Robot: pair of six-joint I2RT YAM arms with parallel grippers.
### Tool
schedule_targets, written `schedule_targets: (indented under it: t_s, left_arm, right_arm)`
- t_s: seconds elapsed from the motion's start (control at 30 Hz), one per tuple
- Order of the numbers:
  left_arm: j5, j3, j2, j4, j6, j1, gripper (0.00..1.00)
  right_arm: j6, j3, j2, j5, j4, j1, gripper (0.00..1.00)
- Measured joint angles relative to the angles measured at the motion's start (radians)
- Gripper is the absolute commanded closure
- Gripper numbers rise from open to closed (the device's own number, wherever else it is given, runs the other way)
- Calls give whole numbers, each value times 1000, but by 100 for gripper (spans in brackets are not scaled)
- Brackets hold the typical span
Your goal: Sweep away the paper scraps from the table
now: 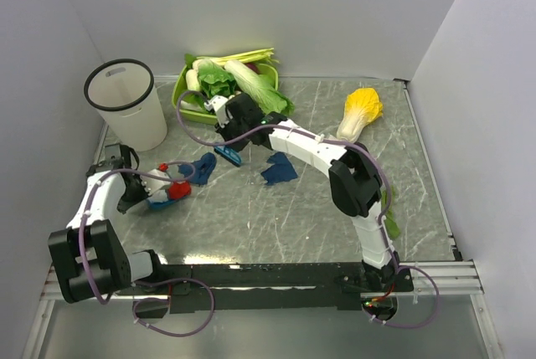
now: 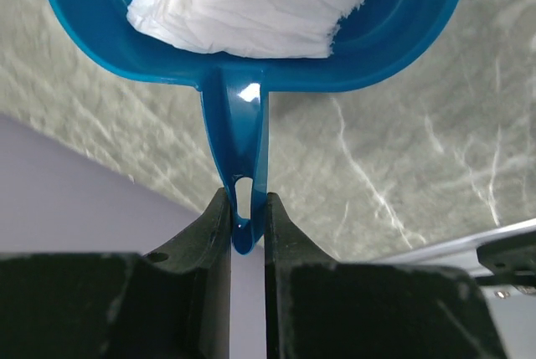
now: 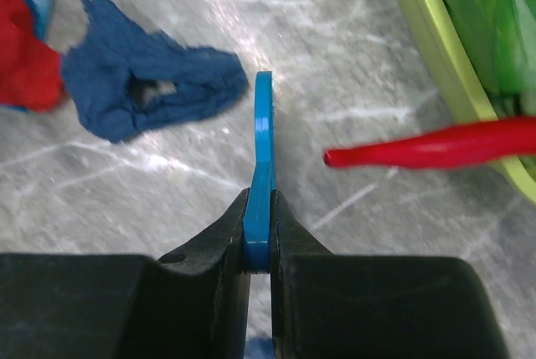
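**Both claws loaded, scraps left of centre**

Your grey-green marbled surface (image 1: pixel 318 217) is boxed in by plain white walls (image 1: pixel 335 7), with a black rail (image 1: pixel 276 274) along the bottom of the overhead frame. The crumpled paper scraps (image 1: pixel 201 166) lie left of centre. Two dark blue pieces sit apart on the stone, and a red one is at the mouth of the light-blue plastic dustpan (image 1: pixel 157 193).

The left wrist view gives you what the overhead cannot. The left claw (image 2: pixel 248 208) is pinched tight on the dustpan's handle, and a white scrap fills the pan at the top of the frame. In the right wrist view, the right claw (image 3: pixel 261 208) is closed on a thin flat blue plastic tool (image 3: pixel 263 141), seen edge-on. A dark blue scrap lies upper left, and a red pointed object (image 3: pixel 435 147) lies at right against the lime-green tray (image 3: pixel 427 58).

Overhead, a white round bin with a black rim (image 1: pixel 127 104) stands upper left and a yellow-white cabbage (image 1: pixel 360 112) upper right. The right arm arches across the middle, covering part of the tray.
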Motion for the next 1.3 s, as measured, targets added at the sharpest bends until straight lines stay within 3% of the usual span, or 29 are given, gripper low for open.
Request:
schedule_targets:
  t_s: [0.57, 0.9, 1.3]
  left_arm:
    - [92, -26, 83, 116, -74, -204, 99]
    - [205, -55, 70, 161, -112, -215, 99]
    - [228, -66, 90, 212, -125, -232, 99]
  right_arm:
    - [56, 109, 79, -114, -41, 65, 100]
    - [53, 110, 74, -85, -74, 67, 100]
    - [43, 123, 24, -47, -132, 67, 100]
